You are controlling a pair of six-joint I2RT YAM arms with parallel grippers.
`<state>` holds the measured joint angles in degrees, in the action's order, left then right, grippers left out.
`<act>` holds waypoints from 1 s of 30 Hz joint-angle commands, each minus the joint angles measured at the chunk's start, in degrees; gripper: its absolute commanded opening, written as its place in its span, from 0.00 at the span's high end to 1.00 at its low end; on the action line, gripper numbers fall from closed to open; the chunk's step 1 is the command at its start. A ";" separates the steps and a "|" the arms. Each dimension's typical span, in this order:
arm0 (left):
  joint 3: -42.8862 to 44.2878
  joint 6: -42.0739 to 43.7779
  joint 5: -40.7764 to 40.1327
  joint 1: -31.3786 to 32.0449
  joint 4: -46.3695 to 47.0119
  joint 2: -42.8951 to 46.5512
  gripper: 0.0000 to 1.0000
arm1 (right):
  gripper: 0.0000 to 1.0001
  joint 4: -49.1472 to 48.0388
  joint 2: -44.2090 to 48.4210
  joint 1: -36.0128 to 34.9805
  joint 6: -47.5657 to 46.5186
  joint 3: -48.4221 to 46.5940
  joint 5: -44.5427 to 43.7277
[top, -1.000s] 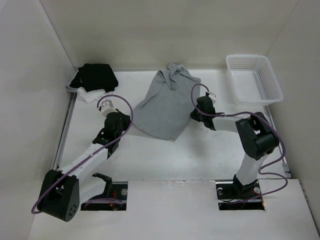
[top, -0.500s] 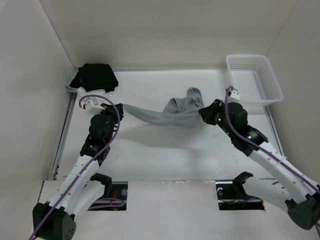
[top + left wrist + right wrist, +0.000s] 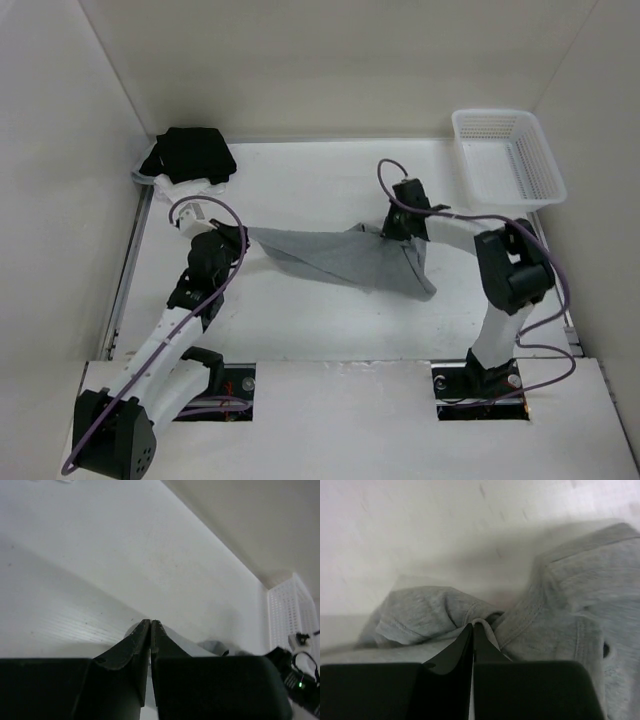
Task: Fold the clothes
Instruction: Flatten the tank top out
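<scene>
Grey clothes [image 3: 340, 258] span a white table [image 3: 300, 320] between white walls [image 3: 330, 60].

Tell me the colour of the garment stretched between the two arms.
The garment is plain light grey, best seen in the right wrist view.

No writing, label, brand, number or sign can be read in any view (the clothes [image 3: 350, 262] and the basket [image 3: 495, 113] show only plain surfaces, as far as can be told)
</scene>
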<state>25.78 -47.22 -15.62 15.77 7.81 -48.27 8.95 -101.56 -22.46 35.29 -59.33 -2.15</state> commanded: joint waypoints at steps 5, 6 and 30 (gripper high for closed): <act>-2.75 -0.50 1.20 -0.70 -1.40 4.15 0.97 | 0.61 -4.47 -2.78 0.54 -1.54 -20.84 -1.09; -3.19 -0.59 1.20 -0.52 -1.40 4.58 0.97 | 0.56 -4.64 -0.59 0.01 -1.54 -18.30 -2.14; -8.55 -0.77 5.16 -0.79 2.73 5.21 0.96 | 0.64 -15.72 9.63 -8.26 1.89 12.84 -4.88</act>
<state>17.69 -47.81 -11.27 15.40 7.55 -43.51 -3.90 -91.46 -31.09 36.51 -44.42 -5.87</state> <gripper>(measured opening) 0.036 0.361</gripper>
